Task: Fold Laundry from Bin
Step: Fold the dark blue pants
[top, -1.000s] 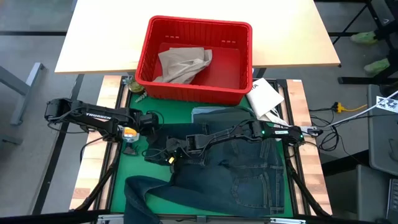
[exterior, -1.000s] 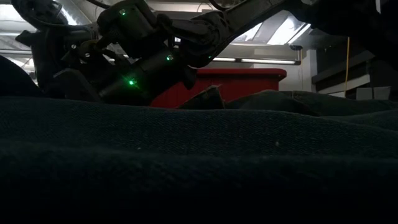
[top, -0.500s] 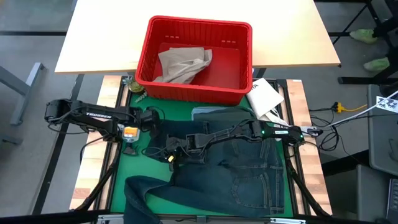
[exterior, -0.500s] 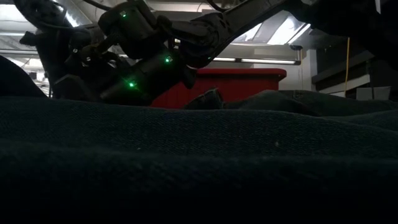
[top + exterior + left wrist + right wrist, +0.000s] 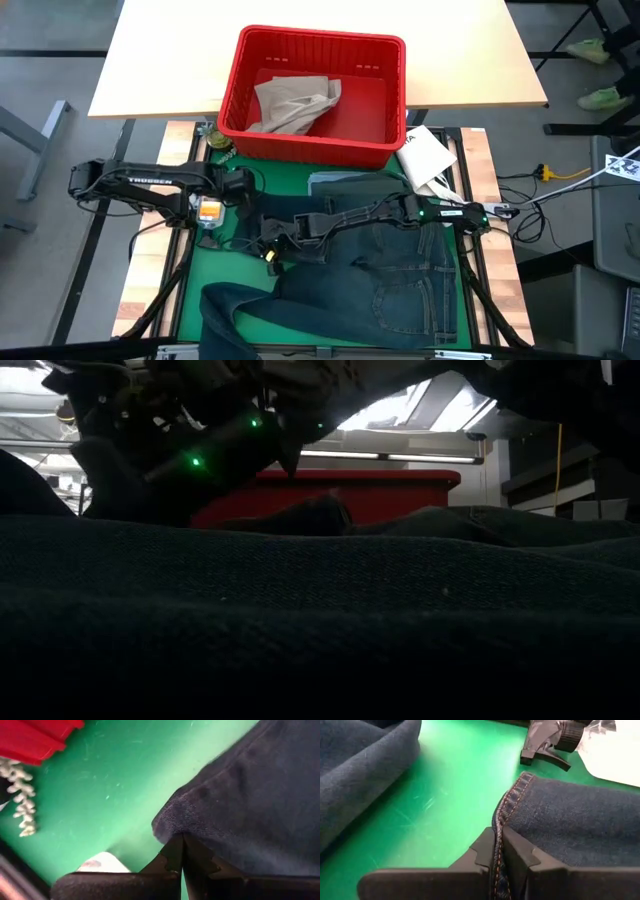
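Dark blue denim jeans (image 5: 380, 270) lie spread over the green mat (image 5: 200, 270). My left gripper (image 5: 250, 197) comes from the table's left and is shut on the jeans' far left part. My right gripper (image 5: 268, 238) reaches across the jeans from the right and is shut on their left edge. The red bin (image 5: 315, 95) stands at the far side with tan trousers (image 5: 290, 105) inside. A light blue garment (image 5: 345, 182) lies between bin and jeans. In the low view, denim (image 5: 320, 620) fills the foreground. My left gripper pinches a rounded corner of the denim (image 5: 172, 827) between its two fingers. The fingers come steeply from above. That corner is raised off the green mat (image 5: 115, 780), while the rest of the jeans trails away to the table's right. My right gripper pinches a stitched hem edge of the jeans (image 5: 506, 815) between its two fingers. The orange-stitched seam runs back between them. The fingers slant down from the table's right side. The edge is held a little above the green mat (image 5: 450, 795).
A white flat packet (image 5: 425, 155) lies right of the bin. A spray bottle (image 5: 555, 740) lies on the mat beyond my right gripper. A white beaded string (image 5: 20, 795) sits by the bin's near left corner (image 5: 35, 735). One jeans leg (image 5: 240, 310) lies bunched at the near left.
Both grippers have risen while staying shut, drawing the jeans' left edge up off the mat. In the low view the arms have climbed toward the top of the picture. The rest of the jeans has stayed on the mat.
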Controlling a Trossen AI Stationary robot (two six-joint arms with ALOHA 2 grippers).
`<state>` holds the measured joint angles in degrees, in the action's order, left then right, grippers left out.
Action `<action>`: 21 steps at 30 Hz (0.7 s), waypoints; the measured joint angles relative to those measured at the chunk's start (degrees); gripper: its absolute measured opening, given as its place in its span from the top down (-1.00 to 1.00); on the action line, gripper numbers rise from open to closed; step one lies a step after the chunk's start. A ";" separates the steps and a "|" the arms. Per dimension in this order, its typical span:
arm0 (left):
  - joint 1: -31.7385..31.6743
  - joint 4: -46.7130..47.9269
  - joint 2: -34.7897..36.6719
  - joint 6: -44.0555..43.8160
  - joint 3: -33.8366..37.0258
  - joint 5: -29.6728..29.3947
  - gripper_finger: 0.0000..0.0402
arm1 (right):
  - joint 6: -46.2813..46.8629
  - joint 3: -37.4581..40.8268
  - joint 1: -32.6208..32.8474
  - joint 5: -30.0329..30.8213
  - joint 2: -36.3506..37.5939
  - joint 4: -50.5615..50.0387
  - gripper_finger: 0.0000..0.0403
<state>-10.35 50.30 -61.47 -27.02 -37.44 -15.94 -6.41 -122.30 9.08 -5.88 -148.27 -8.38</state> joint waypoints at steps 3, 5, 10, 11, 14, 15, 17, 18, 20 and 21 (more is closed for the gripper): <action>0.00 3.07 0.02 1.75 -1.67 1.07 1.00 | -1.32 -1.88 0.00 -0.07 0.00 -2.68 0.85; 0.00 5.50 0.02 2.16 -2.95 1.24 1.00 | -1.85 -2.49 0.02 0.04 0.04 -2.66 0.85; -0.02 7.54 0.02 2.17 -4.74 1.00 1.00 | -2.01 -3.34 0.00 0.35 0.04 -2.66 0.85; -0.02 7.52 0.02 2.12 -4.76 1.02 1.00 | -2.04 -3.37 -0.02 0.36 0.08 -2.66 0.85; 0.00 7.84 0.02 2.07 -4.76 3.34 1.00 | -2.04 -3.37 -0.04 0.36 0.11 -2.71 0.85; 0.00 7.83 0.02 1.89 -4.76 5.24 1.00 | -2.04 -3.37 -0.04 0.36 0.11 -2.75 0.85; 0.00 7.83 0.02 1.68 -4.76 10.62 1.00 | -2.04 -3.37 -0.04 0.36 0.15 -3.39 0.85; 0.03 7.83 0.02 1.65 -4.76 13.47 1.00 | -2.04 -3.37 -0.04 0.31 0.15 -4.11 0.85; 0.51 7.81 0.02 1.59 -4.76 18.27 1.00 | -2.05 -3.39 -0.04 0.31 0.17 -6.23 0.85; 1.07 7.79 0.02 1.57 -4.76 19.76 1.00 | -2.04 -3.39 -0.04 0.31 0.17 -7.05 0.85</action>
<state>-9.28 58.09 -61.45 -25.45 -42.19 3.81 -8.45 -125.69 9.04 -5.56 -148.09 -15.43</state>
